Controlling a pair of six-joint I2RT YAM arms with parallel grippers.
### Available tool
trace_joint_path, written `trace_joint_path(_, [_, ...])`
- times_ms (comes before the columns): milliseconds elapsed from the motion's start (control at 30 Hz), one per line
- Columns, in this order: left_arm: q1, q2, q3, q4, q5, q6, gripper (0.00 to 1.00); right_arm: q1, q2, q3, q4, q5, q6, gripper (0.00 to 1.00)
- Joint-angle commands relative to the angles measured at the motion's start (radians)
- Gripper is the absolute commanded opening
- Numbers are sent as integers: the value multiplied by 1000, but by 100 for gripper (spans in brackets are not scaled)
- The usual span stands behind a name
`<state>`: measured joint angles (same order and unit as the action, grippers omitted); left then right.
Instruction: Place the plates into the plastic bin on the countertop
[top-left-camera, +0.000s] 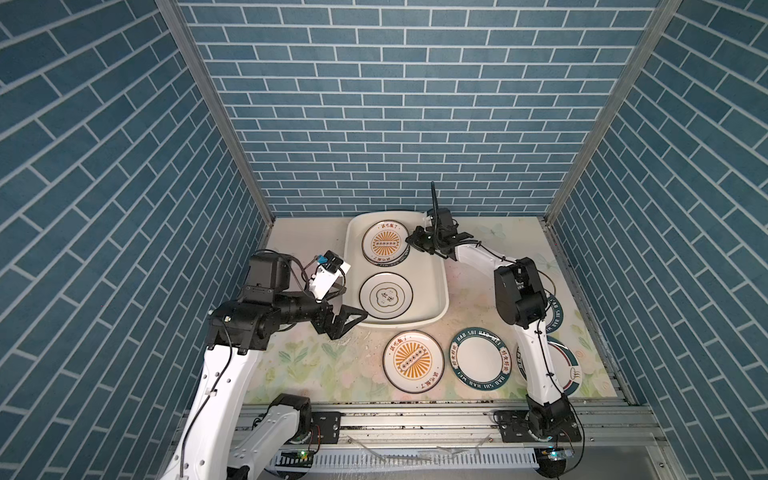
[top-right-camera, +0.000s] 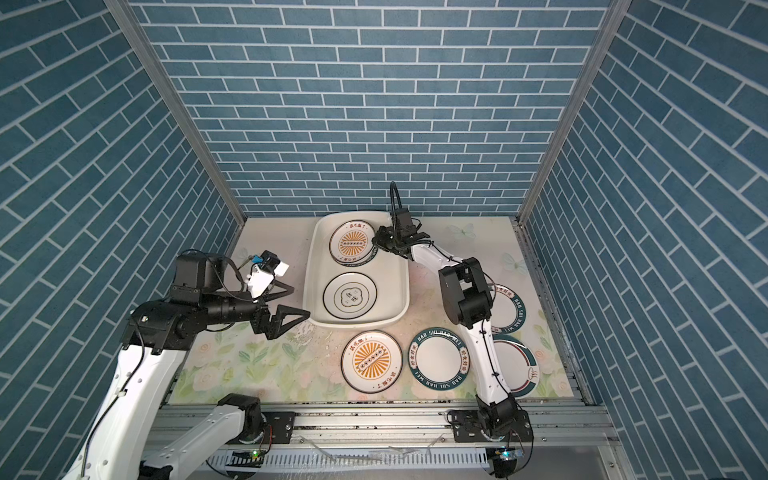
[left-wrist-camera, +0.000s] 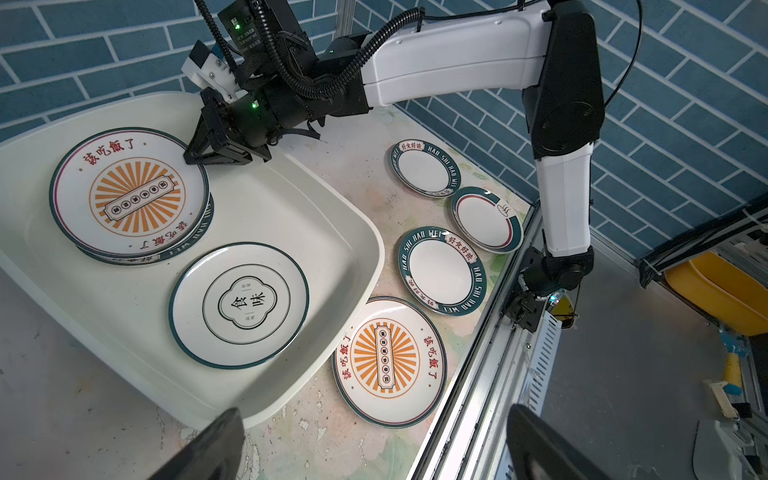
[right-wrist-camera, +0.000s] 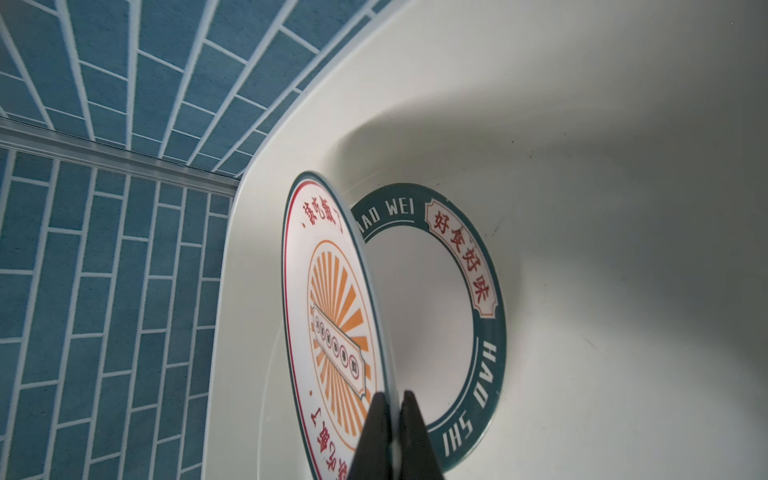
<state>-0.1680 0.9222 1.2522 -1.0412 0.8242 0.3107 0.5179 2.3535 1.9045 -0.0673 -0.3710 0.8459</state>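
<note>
My right claw (right-wrist-camera: 394, 397) pinches the sunburst plate (top-left-camera: 384, 242), tilted over a lettered plate (right-wrist-camera: 486, 291) in the bin (top-left-camera: 432, 286); cloud plate (top-left-camera: 385, 296) flat beside. Four other plates (left-wrist-camera: 388, 361) lie on worktop (top-left-camera: 299, 361).

We are looking at a robot test cell dressed as a kitchen. The blue brick walls (top-left-camera: 374, 104) are flat printed panels, joined at the corners by bare aluminium posts (top-left-camera: 216, 112). The countertop (top-left-camera: 316, 370) is a flower-printed sheet carrying plates (top-left-camera: 413, 361) and a bin (top-left-camera: 434, 282). Along its front edge runs an aluminium rail (top-left-camera: 415, 417) that bears the left arm (top-left-camera: 224, 386) and the right arm (top-left-camera: 536, 365), with a slotted cable duct (top-left-camera: 415, 459) in front. Beyond the rail, the left wrist view shows yellow crates (left-wrist-camera: 715, 291) and loose gear.
</note>
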Motion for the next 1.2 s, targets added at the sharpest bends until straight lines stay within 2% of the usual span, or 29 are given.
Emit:
trace_joint_path(0, [9, -6, 0, -9, 10, 5, 100, 1, 9, 2, 73, -20, 55, 0])
trace_joint_path(1167, [16, -22, 6, -14, 21, 7, 100, -9, 60, -29, 127, -34, 121, 0])
